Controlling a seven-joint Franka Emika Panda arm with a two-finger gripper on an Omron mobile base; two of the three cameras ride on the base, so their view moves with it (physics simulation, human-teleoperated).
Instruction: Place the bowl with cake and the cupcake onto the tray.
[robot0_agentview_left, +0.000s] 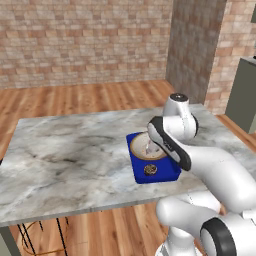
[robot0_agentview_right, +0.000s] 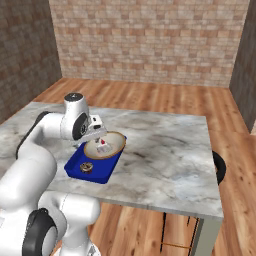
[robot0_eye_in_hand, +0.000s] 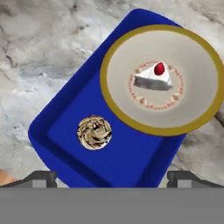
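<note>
Already loaded, the tray (robot0_eye_in_hand: 127, 168) sits on the marble table (robot0_agentview_left: 65, 150) with both desserts aboard. From the hand view, the bowl with cake (robot0_eye_in_hand: 162, 78) covers the tray's end toward 1 o'clock, its tan rim running slightly past the blue edge toward 3 o'clock, the white slice with its red topping lying near the bowl's middle. The cupcake (robot0_eye_in_hand: 94, 132) stands on the bare blue floor at about 8 o'clock from the bowl, close to it but apart, with its swirled top facing up. The gripper (robot0_eye_in_hand: 111, 177) hangs above the tray's near end with its two dark fingertips (robot0_eye_in_hand: 39, 178) spread wide and nothing between them; they touch neither dessert. The right base view shows the same order: the bowl (robot0_agentview_right: 105, 145) at the tray's far end, toward 1 o'clock, and the cupcake (robot0_agentview_right: 86, 167) toward 7 o'clock, with the white arm bent over them from the left. In the left base view, the arm's wrist hides part of the bowl (robot0_agentview_left: 142, 146), while the cupcake (robot0_agentview_left: 150, 170) shows plainly on the blue. By these pictures the task looks complete, both pieces resting within the tray; all that seems left is for the arm to lift clear, and the overhanging bowl rim is the one thing worth a check.
</note>
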